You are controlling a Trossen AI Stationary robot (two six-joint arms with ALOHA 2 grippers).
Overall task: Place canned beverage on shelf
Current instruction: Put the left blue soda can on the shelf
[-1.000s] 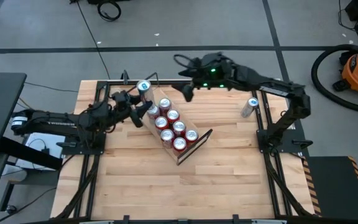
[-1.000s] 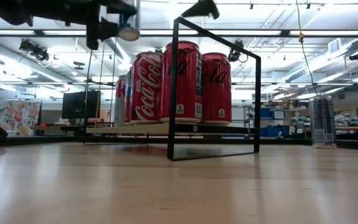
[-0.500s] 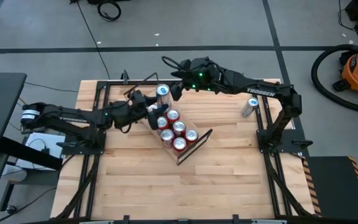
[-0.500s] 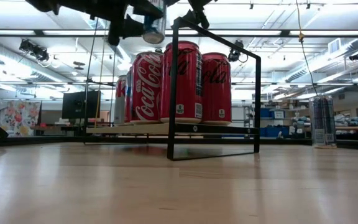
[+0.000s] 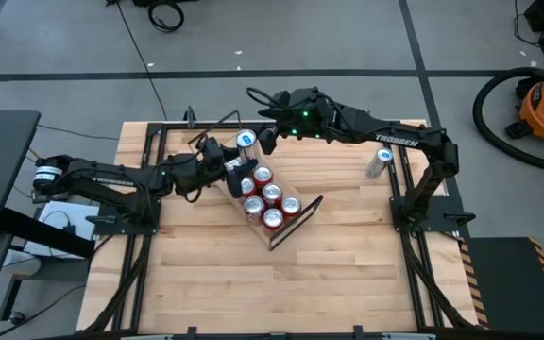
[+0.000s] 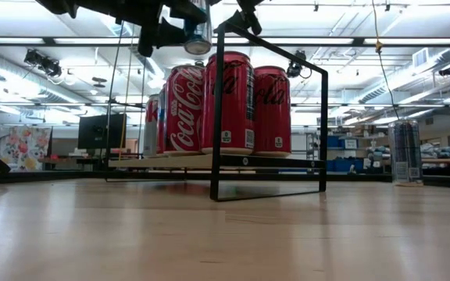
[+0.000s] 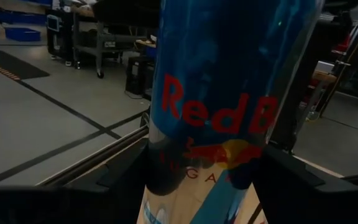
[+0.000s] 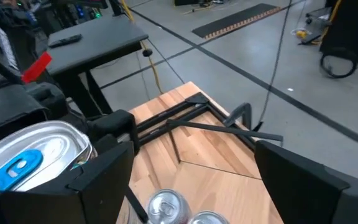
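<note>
So the job is well along but not finished. Nearest in the low view, the shelf stands on the wooden table, its black wire end frame in front. Red cola cans already fill most of the plank; I count 6 red tops in the high view, in 2 rows.

Above its far end, the left gripper holds a blue Red Bull can upright in the air, fingers clamped on its sides. It is not yet set down, and the open spot looks tight against the standing cans and the wire frame.

Just beyond, the right gripper hovers close beside that can, jaws parted and holding nothing; it could crowd the lowering.

Farther off, 1 more silver-blue can waits near the table's right edge.
</note>
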